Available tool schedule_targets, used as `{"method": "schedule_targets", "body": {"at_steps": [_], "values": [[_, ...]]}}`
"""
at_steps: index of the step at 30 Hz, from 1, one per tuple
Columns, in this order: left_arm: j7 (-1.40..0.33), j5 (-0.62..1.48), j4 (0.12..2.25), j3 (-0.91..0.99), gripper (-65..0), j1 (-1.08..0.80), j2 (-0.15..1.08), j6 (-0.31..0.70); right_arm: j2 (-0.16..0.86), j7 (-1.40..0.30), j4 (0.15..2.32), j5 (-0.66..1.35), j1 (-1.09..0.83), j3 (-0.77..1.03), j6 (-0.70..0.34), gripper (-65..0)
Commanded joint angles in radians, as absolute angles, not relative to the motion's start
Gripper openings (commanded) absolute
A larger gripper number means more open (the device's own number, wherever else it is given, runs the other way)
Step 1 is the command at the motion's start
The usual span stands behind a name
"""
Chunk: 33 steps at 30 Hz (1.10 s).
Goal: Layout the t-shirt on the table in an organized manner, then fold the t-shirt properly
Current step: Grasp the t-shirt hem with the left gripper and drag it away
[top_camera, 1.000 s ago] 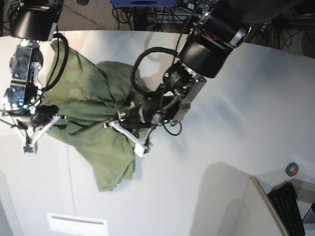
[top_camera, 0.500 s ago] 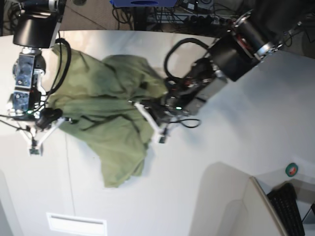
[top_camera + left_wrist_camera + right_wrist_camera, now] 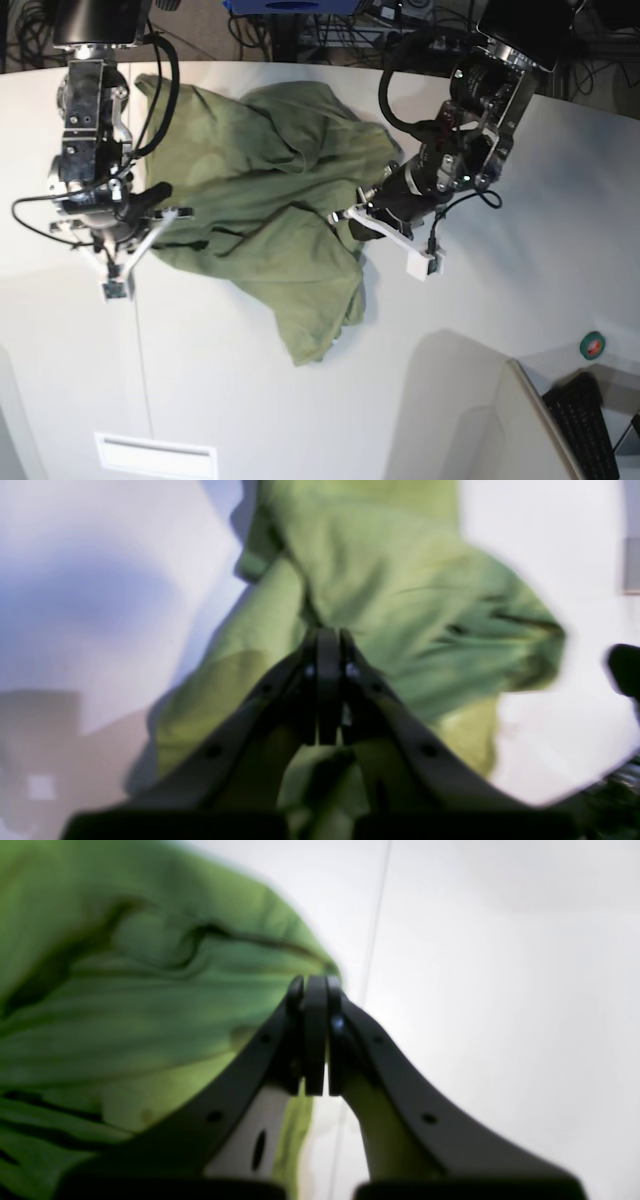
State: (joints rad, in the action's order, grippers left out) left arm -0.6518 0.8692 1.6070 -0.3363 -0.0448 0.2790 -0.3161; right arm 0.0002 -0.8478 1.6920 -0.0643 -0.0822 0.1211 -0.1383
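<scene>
The olive-green t-shirt (image 3: 260, 200) lies crumpled on the off-white table (image 3: 300, 420), stretched between my two arms. My left gripper (image 3: 327, 635) is shut on bunched cloth at the t-shirt's (image 3: 400, 595) right side, and folds run out from its tips. In the base view that arm (image 3: 470, 120) comes in from the upper right. My right gripper (image 3: 314, 982) is shut at the very edge of the t-shirt (image 3: 125, 1005), whose creases converge on the tips. Bare table (image 3: 500, 990) fills that view's right half. The right arm (image 3: 90, 150) stands at the shirt's left edge.
A thin dark seam (image 3: 145, 380) crosses the table on the left. A small white label (image 3: 155, 455) lies near the front edge. A beige partition (image 3: 520, 420), a keyboard (image 3: 590, 425) and a green tape roll (image 3: 594, 346) sit at the lower right.
The left gripper has dragged the shirt's right side to the right, so the cloth lies wider. The right arm moved right, and its jaws closed at the shirt's left edge.
</scene>
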Motion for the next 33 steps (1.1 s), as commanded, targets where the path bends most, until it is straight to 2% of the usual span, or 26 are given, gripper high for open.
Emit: {"method": "schedule_targets", "body": {"at_steps": [1,2,6,7,8,10,12,14,16,30,33], "values": [[-0.668,0.875,1.629,-0.303,-65.0,-0.031,0.268,-0.309,0.004,-0.834,1.721,-0.073,-0.077,0.130,-0.131,-65.0],[-0.699,0.875,1.626,-0.265,-63.8,-0.030,0.242,-0.309,0.004,-0.834,1.725,-0.074,-0.077,0.131,-0.131,-65.0],[-0.730,0.874,1.529,-0.076,-29.1,-0.012,0.143,-0.306,0.008,-0.835,1.725,-0.074,-0.096,0.131,-0.131,-65.0],[-0.730,0.874,1.489,-0.059,-22.9,0.010,0.128,-0.305,0.008,-0.843,1.727,-0.074,-0.102,0.131,-0.131,-65.0],[-0.730,0.874,1.442,-0.059,-20.1,0.033,0.119,-0.305,0.008,-0.857,1.727,-0.074,-0.105,0.131,-0.131,-65.0],[-0.730,0.875,1.371,-0.059,-20.2,0.073,0.102,-0.297,0.008,-0.878,1.727,-0.074,-0.105,0.131,-0.131,-62.0],[-0.728,0.875,1.311,-0.054,-18.6,0.104,0.076,-0.246,0.008,-0.892,1.727,-0.074,-0.105,0.131,-0.131,-58.7],[-0.727,0.875,1.279,-0.051,-16.1,0.117,0.065,-0.197,0.008,-0.894,1.727,-0.074,-0.108,0.131,-0.131,-56.3],[-0.723,0.875,1.265,-0.058,-12.7,0.136,0.054,-0.191,0.008,-0.892,1.727,-0.074,-0.119,0.131,-0.131,-53.4],[-0.667,0.869,1.029,-0.091,-12.7,0.323,-0.036,-0.191,0.008,-0.892,1.797,-0.076,-0.183,0.131,-0.131,-53.0],[-0.665,0.874,1.004,-0.142,-15.3,0.351,-0.061,-0.191,0.008,-0.889,1.796,-0.076,-0.205,0.131,-0.131,-53.0]]}}
